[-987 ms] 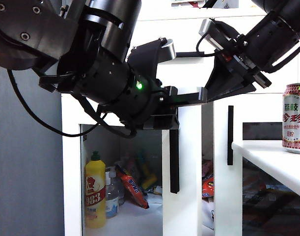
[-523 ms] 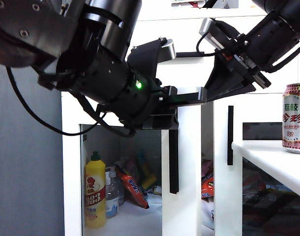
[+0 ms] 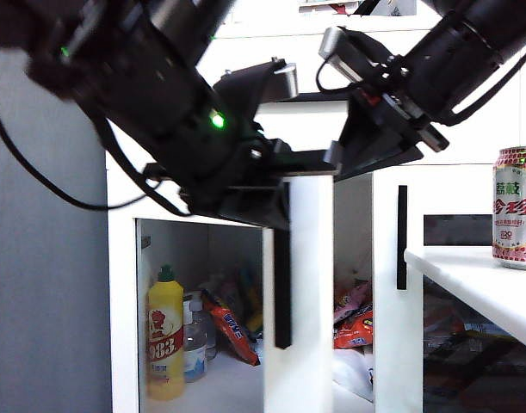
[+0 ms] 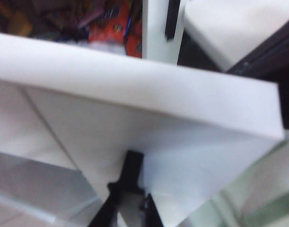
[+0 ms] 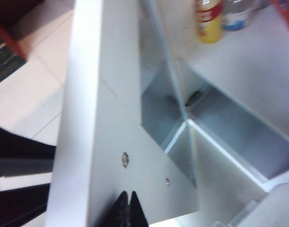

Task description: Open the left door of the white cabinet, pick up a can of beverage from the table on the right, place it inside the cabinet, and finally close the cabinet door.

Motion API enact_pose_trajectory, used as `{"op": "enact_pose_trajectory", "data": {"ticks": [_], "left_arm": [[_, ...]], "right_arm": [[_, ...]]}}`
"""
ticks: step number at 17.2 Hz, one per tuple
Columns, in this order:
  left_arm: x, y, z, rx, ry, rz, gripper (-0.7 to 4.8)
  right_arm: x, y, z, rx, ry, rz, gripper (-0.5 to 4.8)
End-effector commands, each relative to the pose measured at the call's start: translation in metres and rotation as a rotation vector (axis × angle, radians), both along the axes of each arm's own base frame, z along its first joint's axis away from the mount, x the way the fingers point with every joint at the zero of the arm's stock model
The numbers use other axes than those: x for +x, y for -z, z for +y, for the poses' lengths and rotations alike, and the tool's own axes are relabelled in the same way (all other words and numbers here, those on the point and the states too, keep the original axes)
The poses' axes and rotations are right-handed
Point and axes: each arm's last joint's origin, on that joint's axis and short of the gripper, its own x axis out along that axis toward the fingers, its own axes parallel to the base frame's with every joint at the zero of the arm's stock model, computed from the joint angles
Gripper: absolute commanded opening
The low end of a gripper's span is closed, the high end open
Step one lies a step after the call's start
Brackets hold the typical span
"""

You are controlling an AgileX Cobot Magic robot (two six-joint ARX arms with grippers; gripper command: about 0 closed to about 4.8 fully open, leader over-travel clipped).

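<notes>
Our left gripper (image 3: 284, 185) is clamped on the black handle of the left door (image 3: 301, 292), fingers nearly shut with the handle between them; in the left wrist view the dark fingers (image 4: 127, 182) sit against the door's pale face. Our right gripper (image 3: 379, 146) hangs just beside it above the door, jaws pressed fully together and holding nothing, its black tips (image 5: 126, 208) meeting over the panel in the right wrist view. The door stands swung out from the white cabinet (image 3: 125, 258), edge-on to the outside camera, its vertical black handle (image 3: 282, 288) facing us, and the shelf behind shows a yellow bottle (image 3: 165, 344) and snack packets (image 3: 232, 327). The next move turns on the can (image 3: 516, 206): it stands upright, long axis vertical, on the table (image 3: 469, 284) to the right of and lower than both grippers. Our right gripper is clearly the nearer one, so we judge it should fetch. The can is red and white, with a pale band, green characters and a silver rim.
</notes>
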Motion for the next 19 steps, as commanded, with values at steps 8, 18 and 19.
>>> {"op": "enact_pose_trajectory", "data": {"ticks": [8, 18, 19], "left_arm": [[-0.021, -0.025, 0.039, 0.204, -0.104, 0.101, -0.05], [-0.044, -0.018, 0.072, 0.480, -0.168, 0.282, 4.79], [-0.052, -0.022, 0.083, 0.548, -0.178, 0.310, 4.79]], "right_arm": [[-0.015, -0.006, 0.021, 0.144, -0.217, 0.070, -0.01], [-0.015, -0.005, 0.022, 0.150, -0.219, 0.081, -0.02], [-0.015, -0.006, 0.022, 0.159, -0.223, 0.091, -0.02]]}}
